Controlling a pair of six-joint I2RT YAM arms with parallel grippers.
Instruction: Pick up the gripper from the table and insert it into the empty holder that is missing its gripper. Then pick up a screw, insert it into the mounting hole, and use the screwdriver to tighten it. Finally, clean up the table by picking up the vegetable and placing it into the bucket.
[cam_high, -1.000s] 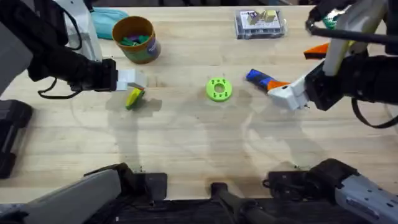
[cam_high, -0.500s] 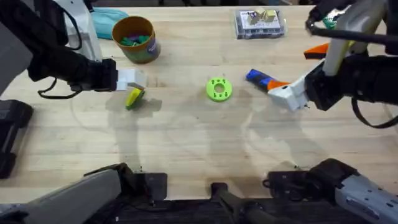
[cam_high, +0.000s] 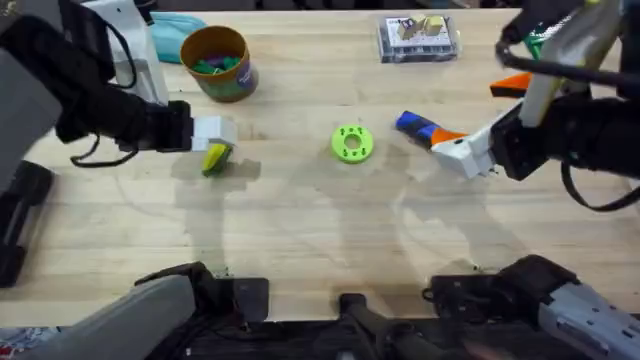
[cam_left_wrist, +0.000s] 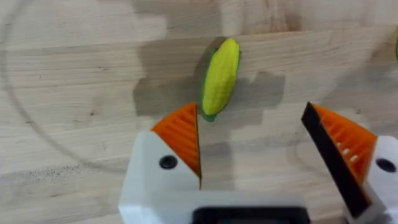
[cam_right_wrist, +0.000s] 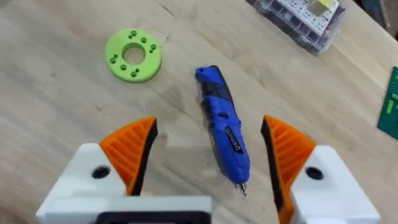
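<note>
The vegetable (cam_high: 215, 158), a small yellow-and-green corn toy, lies on the table at the left. My left gripper (cam_high: 218, 138) hovers open just above it; the left wrist view has the vegetable (cam_left_wrist: 221, 78) lying beyond the orange pads (cam_left_wrist: 180, 134). The blue screwdriver (cam_high: 415, 125) lies right of centre. My right gripper (cam_high: 450, 146) is open over its tip end, with the screwdriver (cam_right_wrist: 222, 127) between the spread fingers (cam_right_wrist: 127, 146). The yellow-brown bucket (cam_high: 217, 62) stands at the back left. An orange finger of my right gripper pokes out at the far right; the holder is hidden behind the right arm.
A lime-green disc with holes (cam_high: 351, 143) lies mid-table, also the disc (cam_right_wrist: 133, 55) in the right wrist view. A clear box of small parts (cam_high: 420, 38) sits at the back right. A teal pouch (cam_high: 178, 22) lies behind the bucket.
My left arm has shifted slightly right, bringing its gripper closer over the vegetable. The right arm has barely moved.
</note>
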